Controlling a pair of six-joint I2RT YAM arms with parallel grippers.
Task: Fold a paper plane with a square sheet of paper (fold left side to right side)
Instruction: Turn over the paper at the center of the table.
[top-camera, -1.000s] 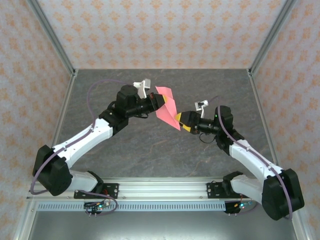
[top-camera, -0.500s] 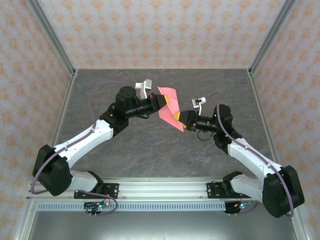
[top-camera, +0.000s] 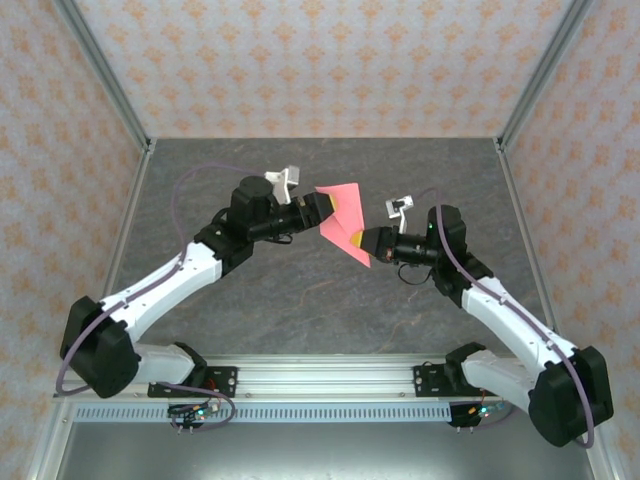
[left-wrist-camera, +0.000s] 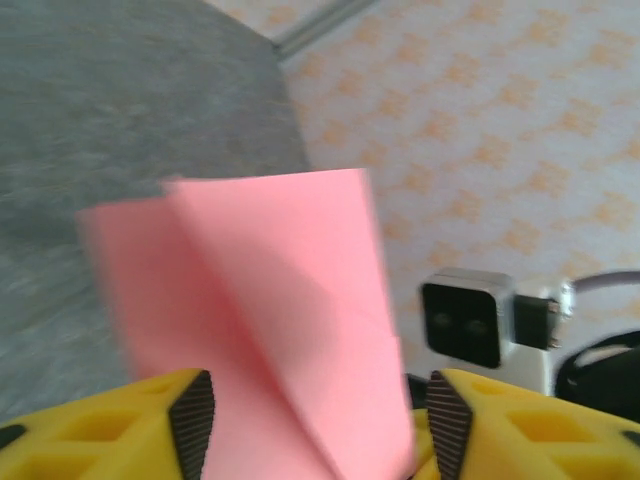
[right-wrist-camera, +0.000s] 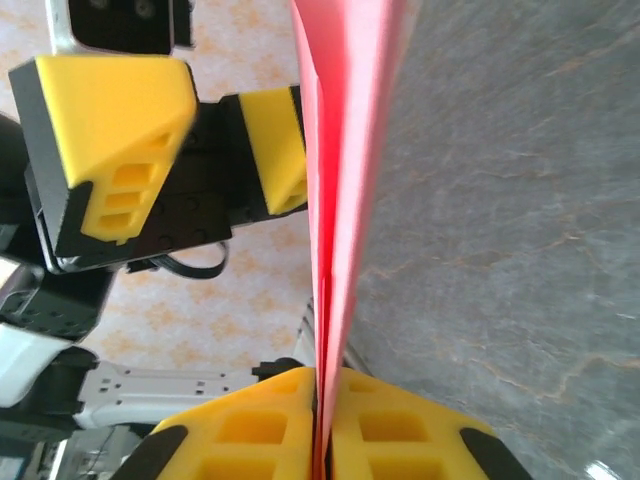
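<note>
Right gripper (right-wrist-camera: 322, 392) jaws pinching the folded pink paper (right-wrist-camera: 345, 150), left gripper (left-wrist-camera: 312, 415) jaws spread, paper between them

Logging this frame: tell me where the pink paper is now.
In the top view the pink paper is held above the table, between the arms: the right gripper pinches its near corner, the open left gripper is at its left edge.

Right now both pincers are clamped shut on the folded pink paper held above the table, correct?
Not quite: the left pincer is open, its fingers apart on either side of the pink paper, as the left wrist view shows. The right pincer is clamped shut on it, held above the table.
</note>
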